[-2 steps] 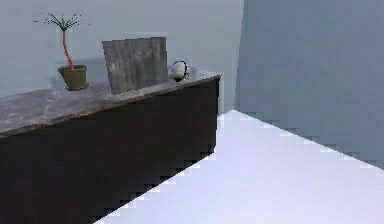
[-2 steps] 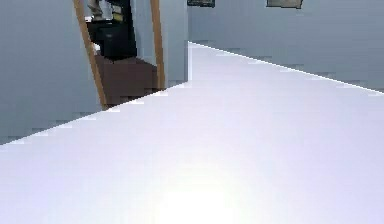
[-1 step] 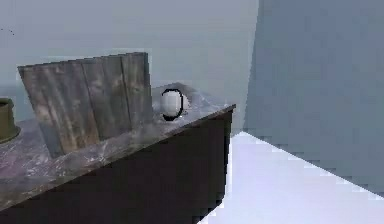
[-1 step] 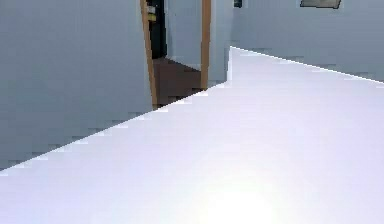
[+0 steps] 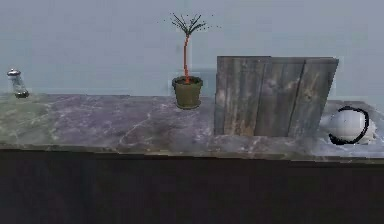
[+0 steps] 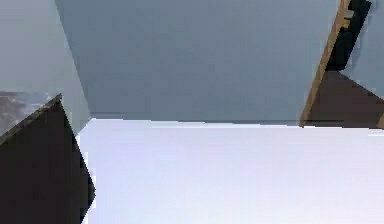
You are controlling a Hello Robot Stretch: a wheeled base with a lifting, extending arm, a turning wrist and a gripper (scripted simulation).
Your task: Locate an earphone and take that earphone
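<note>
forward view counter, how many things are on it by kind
potted plant: 1
wooden crate: 1
small shaker: 1
white round thing with a black band: 1
total: 4

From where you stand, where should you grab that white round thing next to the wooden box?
Probably the thin black loop round the white round thing, perhaps the earphone: it is slimmer than the body. Come from above or the counter front, since the wooden box stands close beside it.
</note>
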